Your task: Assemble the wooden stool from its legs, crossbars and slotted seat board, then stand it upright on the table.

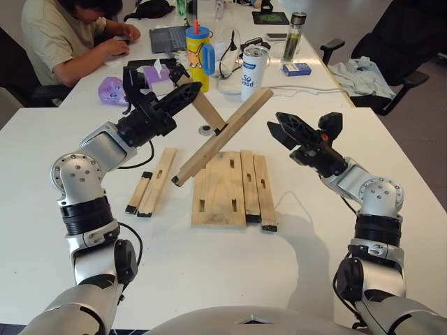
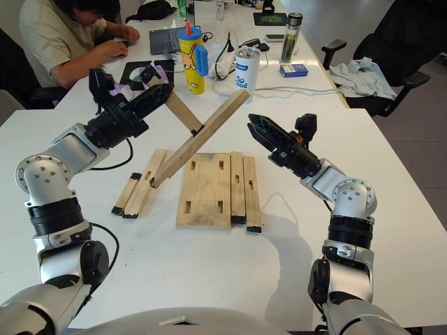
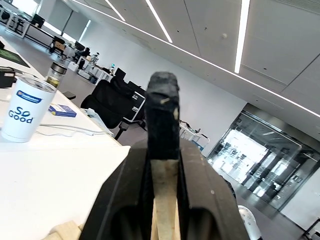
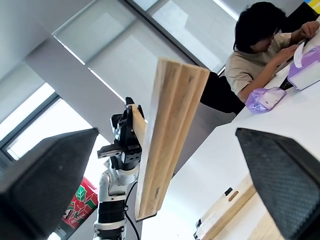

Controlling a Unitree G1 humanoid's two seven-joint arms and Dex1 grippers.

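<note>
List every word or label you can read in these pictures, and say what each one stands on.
"So Good": in blue letters on the white cup.
Blue badge above those words on the same cup: too small to read.
Small blue box: has print, too small to read.
Yellow cup: a cartoon picture, no words that can be read.
Dark bottle: label too blurred to read.

Raised leg (image 1: 223,136) and crossbar (image 1: 207,110), pinched in your left gripper (image 1: 190,82), form a T over the middle, barring any straight pass across. Behind, a white tumbler (image 1: 254,72) and yellow cup (image 1: 199,57) crowd the far side, seemingly with cables between. Open table (image 1: 230,272) lies before the seat board (image 1: 220,188) and right of it, below your right gripper (image 1: 273,121).
</note>
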